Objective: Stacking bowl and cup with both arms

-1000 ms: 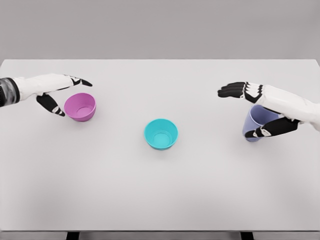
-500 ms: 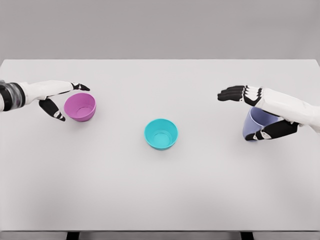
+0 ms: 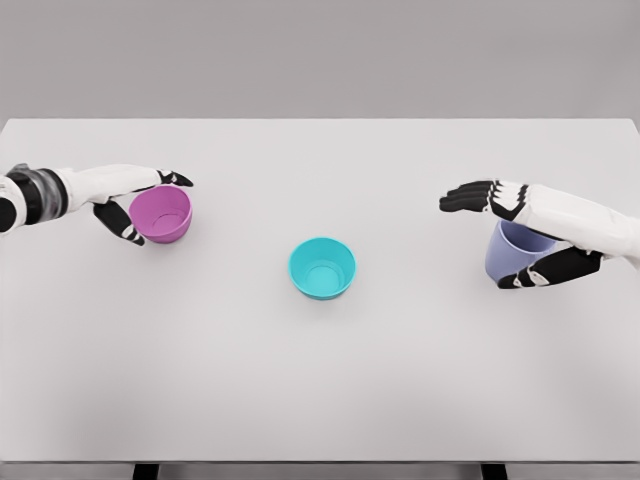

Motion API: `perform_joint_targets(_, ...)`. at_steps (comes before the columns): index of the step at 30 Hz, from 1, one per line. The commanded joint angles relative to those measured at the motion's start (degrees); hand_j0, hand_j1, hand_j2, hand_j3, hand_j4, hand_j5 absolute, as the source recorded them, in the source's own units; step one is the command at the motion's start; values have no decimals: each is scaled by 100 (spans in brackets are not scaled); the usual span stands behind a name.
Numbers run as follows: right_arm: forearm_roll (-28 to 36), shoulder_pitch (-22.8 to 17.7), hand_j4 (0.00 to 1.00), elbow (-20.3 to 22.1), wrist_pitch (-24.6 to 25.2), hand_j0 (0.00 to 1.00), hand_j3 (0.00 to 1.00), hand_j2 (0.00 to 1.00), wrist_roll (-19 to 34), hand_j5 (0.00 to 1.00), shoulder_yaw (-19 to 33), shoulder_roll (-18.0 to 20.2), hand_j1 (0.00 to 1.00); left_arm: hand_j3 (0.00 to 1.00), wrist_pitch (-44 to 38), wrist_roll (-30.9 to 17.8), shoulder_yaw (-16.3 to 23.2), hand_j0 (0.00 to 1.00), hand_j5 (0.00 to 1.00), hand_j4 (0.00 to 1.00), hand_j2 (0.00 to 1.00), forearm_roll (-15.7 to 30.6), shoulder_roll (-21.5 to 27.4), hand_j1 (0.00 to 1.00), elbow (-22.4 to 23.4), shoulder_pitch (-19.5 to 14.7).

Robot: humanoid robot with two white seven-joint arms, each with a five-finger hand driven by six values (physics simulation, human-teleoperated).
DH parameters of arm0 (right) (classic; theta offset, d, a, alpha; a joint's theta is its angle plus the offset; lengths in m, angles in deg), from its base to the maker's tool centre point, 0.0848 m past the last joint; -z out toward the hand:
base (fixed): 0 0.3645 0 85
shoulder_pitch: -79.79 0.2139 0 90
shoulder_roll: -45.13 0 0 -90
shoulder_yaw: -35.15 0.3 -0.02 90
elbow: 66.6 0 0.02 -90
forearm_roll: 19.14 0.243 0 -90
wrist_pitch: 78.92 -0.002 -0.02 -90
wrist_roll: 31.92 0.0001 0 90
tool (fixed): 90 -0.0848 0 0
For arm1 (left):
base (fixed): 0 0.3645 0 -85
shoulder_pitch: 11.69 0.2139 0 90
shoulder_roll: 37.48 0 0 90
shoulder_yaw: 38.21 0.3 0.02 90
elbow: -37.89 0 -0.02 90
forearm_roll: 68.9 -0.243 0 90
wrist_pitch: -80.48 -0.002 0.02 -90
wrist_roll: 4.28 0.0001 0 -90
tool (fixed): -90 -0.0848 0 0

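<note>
Left hand: we see the left hand (image 3: pixel 128 196) reaching in from the left edge, with its fingers (image 3: pixel 176 178) spread along the far rim of the pink bowl (image 3: pixel 160 214) and the thumb low on the bowl's left side.
Left fingers' state: apart, cupped around the pink bowl; we cannot tell whether they actually press on it.
Pink bowl: it sits upright on the desk (image 3: pixel 320 380), between the left thumb and the left fingers, its opening facing up.
Right hand: we see the right hand (image 3: pixel 520 232) coming in from the right edge, its fingers (image 3: pixel 468 196) stretched out flat and pointing left, above the far rim of the lavender cup (image 3: pixel 514 253).
Right fingers' state: apart; the thumb lies along the cup's near side and the fingers pass over its top, so the cup stands in the gap between them. We cannot tell whether there is contact.
Lavender cup: it stands upright on the desk, partly covered by the right palm.
Teal bowl: the teal bowl (image 3: pixel 322 268) sits upright in the middle of the desk, well apart from both sets of fingers, roughly midway between them.
Stacking: we see all three vessels standing separately on the desk.
</note>
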Motion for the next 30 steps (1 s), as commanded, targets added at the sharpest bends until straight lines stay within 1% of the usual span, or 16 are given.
perform_joint_targets(1, 47, 0, 100, 4, 17, 100, 100, 100, -3, 100, -7, 32, 100, 96, -24, 2, -2, 96, 96, 96, 96, -39, -33, 96, 8, 0)
perform_joint_targets(4, 47, -9, 100, 4, 17, 100, 100, 100, -3, 100, -33, -47, 100, 96, -24, 2, 7, 96, 96, 96, 96, -40, -33, 96, 8, 0)
perform_joint_targets(6, 47, 35, 100, -5, 17, 100, 100, 100, -3, 100, -252, -336, 100, 96, -16, 2, 7, 96, 96, 96, 96, -40, -33, 96, 17, 0)
perform_joint_targets(7, 47, 62, 100, 4, 17, 100, 100, 100, -3, 100, -323, -363, 100, 96, -16, 2, 7, 96, 96, 96, 96, -40, -33, 96, 17, 0)
perform_joint_targets(10, 47, 185, 100, 4, 17, 100, 100, 100, -3, 100, -314, -311, 100, 96, -16, 2, 7, 96, 96, 96, 96, -40, -51, 96, 26, 0)
perform_joint_targets(12, 30, 79, 100, 4, 17, 100, 100, 100, -3, 100, -314, -284, 100, 96, -16, 2, 7, 96, 96, 96, 96, -101, -86, 96, 52, 0)
perform_joint_targets(13, -49, 70, 100, -5, 17, 100, 100, 100, -3, 100, -306, -205, 100, 96, -16, 2, 7, 96, 96, 96, 96, -119, -121, 96, 61, 0)
perform_joint_targets(15, -84, 0, 100, -5, 17, 100, 100, 100, -3, 100, -323, -205, 100, 96, -16, 2, 7, 96, 96, 96, 96, -119, -139, 96, 70, 0)
perform_joint_targets(18, -41, 9, 100, -5, 17, 100, 100, 100, -3, 100, -402, -407, 100, 96, -16, 2, 7, 96, 96, 96, 96, -119, -148, 96, 70, 0)
perform_joint_targets(21, 3, -26, 100, -5, 17, 100, 100, 100, -3, 100, -323, -390, 100, 96, -24, 2, 7, 96, 96, 96, 96, -127, -148, 96, 78, 0)
perform_joint_targets(30, -23, -18, 100, -5, 17, 100, 100, 100, -3, 100, -323, -372, 100, 96, -24, 2, 33, 96, 96, 96, 96, -119, -165, 96, 105, 9)
